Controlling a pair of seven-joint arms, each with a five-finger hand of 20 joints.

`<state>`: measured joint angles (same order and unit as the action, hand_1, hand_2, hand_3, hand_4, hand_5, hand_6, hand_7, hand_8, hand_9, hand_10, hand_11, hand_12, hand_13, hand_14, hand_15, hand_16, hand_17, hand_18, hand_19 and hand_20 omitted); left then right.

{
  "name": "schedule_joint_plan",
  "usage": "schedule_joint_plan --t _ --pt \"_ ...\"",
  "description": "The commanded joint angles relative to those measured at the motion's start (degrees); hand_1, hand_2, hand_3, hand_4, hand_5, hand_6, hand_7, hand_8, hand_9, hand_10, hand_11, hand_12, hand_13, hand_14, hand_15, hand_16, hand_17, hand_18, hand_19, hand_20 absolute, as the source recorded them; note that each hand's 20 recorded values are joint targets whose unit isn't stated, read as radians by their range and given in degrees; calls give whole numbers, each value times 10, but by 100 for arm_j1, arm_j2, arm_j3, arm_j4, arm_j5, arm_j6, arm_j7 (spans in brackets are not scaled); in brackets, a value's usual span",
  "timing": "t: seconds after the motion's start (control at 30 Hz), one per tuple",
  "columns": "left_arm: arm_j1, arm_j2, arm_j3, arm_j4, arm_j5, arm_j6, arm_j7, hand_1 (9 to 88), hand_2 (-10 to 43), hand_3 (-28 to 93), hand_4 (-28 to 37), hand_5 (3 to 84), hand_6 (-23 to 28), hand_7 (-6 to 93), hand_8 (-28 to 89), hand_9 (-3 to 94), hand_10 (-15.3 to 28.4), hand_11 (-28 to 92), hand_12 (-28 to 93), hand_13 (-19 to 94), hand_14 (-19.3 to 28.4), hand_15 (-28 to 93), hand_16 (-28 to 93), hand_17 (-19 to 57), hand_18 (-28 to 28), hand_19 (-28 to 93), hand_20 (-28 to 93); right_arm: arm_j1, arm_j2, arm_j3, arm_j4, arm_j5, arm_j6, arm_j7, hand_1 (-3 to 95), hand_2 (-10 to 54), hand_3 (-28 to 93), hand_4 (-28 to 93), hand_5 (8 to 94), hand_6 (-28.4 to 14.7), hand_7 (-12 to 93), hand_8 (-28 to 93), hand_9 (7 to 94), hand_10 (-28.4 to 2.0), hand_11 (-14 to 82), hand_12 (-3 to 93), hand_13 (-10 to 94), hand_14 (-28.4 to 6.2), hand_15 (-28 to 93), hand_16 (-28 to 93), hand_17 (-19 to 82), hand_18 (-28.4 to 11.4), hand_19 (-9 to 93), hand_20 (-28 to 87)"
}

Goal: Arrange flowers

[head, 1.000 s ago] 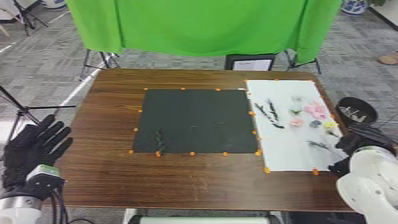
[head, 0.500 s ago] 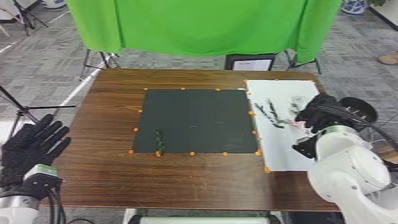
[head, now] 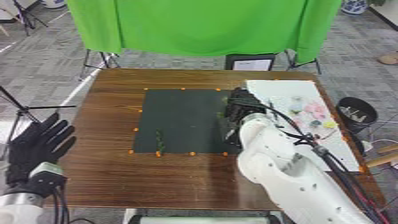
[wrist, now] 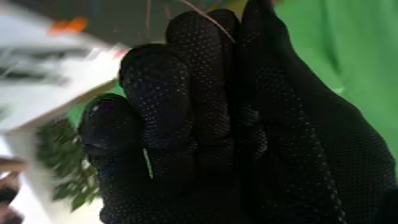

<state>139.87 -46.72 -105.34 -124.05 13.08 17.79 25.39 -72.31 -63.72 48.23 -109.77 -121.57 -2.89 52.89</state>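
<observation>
In the head view, my right hand (head: 242, 107) is over the right edge of the black mat (head: 187, 110), shut on a thin stem, with faint green bits beside its fingers. The curled black glove in the right wrist view is that hand (wrist: 204, 110); a thin brownish stem (wrist: 210, 19) pokes out past its fingertips. A dark green sprig (head: 159, 141) lies at the mat's lower left. On the white sheet (head: 271, 87) are pink flowers (head: 313, 108), a yellow flower (head: 330, 124) and pale pieces. Open and palm up, my left hand (head: 37, 145) stays left of the table.
Orange markers (head: 193, 153) edge the mat and the sheet. A black bin (head: 357, 110) stands beyond the table's right edge. The right arm (head: 271, 155) spans the lower right of the table and covers part of the sheet. A green cloth (head: 195, 25) hangs behind.
My right hand has moved left from the flowers on the white sheet to the black mat's right edge, now with a stem in its grasp. The left hand has barely moved.
</observation>
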Motion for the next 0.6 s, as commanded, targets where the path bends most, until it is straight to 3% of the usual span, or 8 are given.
schedule_joint_plan --t 0.03,0.07,0.2,0.37,0.4,0.47,0.53,0.6 --pt "-95 30 65 3 70 23 -174 265 106 750 -258 404 104 124 -78 329 169 195 133 210 168 338 -49 -86 163 369 89 98 -690 -361 160 119 245 -32 494 -72 733 -227 783 -21 345 140 853 -137 307 272 792 -104 594 303 478 -235 932 346" --pt "-69 115 89 -6 4 57 -109 265 105 750 -258 404 104 124 -78 329 169 196 134 210 168 338 -49 -86 163 369 89 89 -730 -368 155 235 373 -3 494 -71 733 -227 783 -20 346 141 853 -137 308 271 793 -103 594 303 480 -235 932 347" --pt "-119 95 148 4 56 61 -190 265 106 750 -258 403 104 123 -78 328 170 195 133 210 169 336 -49 -86 164 370 89 83 -898 -446 212 582 1103 197 492 -68 732 -228 782 -21 350 143 852 -135 316 267 797 -102 593 303 485 -234 932 351" --pt "-213 120 223 38 37 50 -232 265 106 750 -258 404 104 123 -78 329 170 194 133 210 168 338 -49 -86 164 370 89 23 -988 -614 464 485 1281 168 493 -66 732 -231 781 -24 353 140 850 -136 322 261 798 -102 593 304 486 -234 932 354" --pt "-226 112 232 36 122 99 -275 265 106 750 -258 404 104 124 -78 329 170 194 133 210 168 338 -49 -86 164 370 89 -15 -1024 -624 518 487 1292 177 492 -66 732 -231 780 -24 354 139 849 -136 323 261 798 -103 592 304 485 -234 932 354" --pt "-278 93 255 50 439 193 -422 265 106 750 -258 404 103 124 -78 329 170 195 133 210 168 338 -49 -86 163 370 89 -99 -1094 -634 608 440 1290 241 492 -65 732 -233 779 -24 355 137 848 -137 324 260 798 -103 592 304 485 -234 932 354" --pt "-313 53 250 52 352 102 -450 265 106 750 -259 404 103 125 -78 329 171 196 133 210 168 338 -49 -86 163 370 89 -165 -1133 -667 684 365 1256 252 492 -64 732 -233 779 -25 355 134 847 -137 324 258 798 -104 592 305 486 -234 932 354" --pt "-373 31 286 74 379 114 -489 265 106 751 -259 404 103 125 -78 329 171 195 133 210 168 338 -49 -86 163 370 89 -215 -1164 -677 743 346 1235 216 491 -64 734 -234 778 -26 356 130 846 -136 325 258 797 -105 592 304 485 -234 932 354"
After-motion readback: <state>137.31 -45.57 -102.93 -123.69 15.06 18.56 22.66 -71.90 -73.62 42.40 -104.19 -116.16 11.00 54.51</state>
